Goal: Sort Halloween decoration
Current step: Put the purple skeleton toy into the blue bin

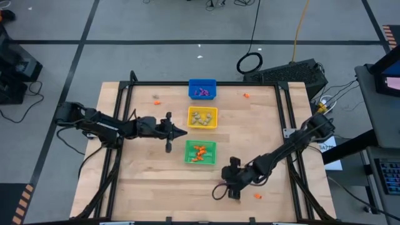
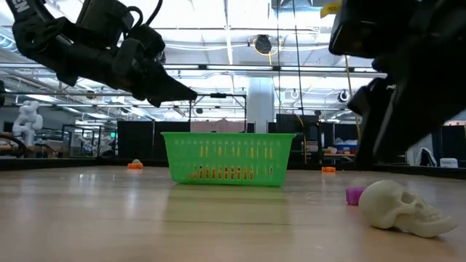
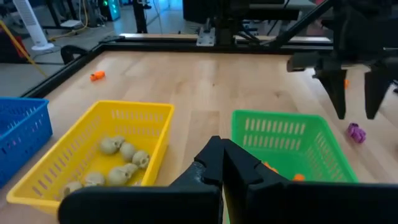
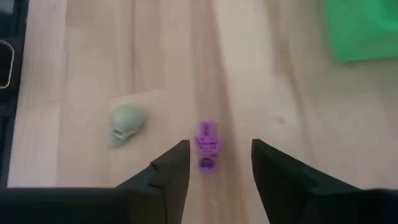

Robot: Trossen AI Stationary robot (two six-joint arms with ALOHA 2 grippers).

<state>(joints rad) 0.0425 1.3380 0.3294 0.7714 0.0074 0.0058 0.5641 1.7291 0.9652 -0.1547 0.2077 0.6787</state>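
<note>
right gripper (image 4: 214,165) spread wide over purple trinket (image 4: 208,144) on table

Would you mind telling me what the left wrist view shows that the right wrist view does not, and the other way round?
Only the left wrist view shows the yellow bin holding pale skulls, a corner of the blue bin, a stray orange trinket on the table, and the left gripper with its jaws shut.

Only the right wrist view shows a loose pale skull lying on the wood.

Both show the green bin, the purple trinket and the right gripper, whose open jaws hang above that trinket.
</note>
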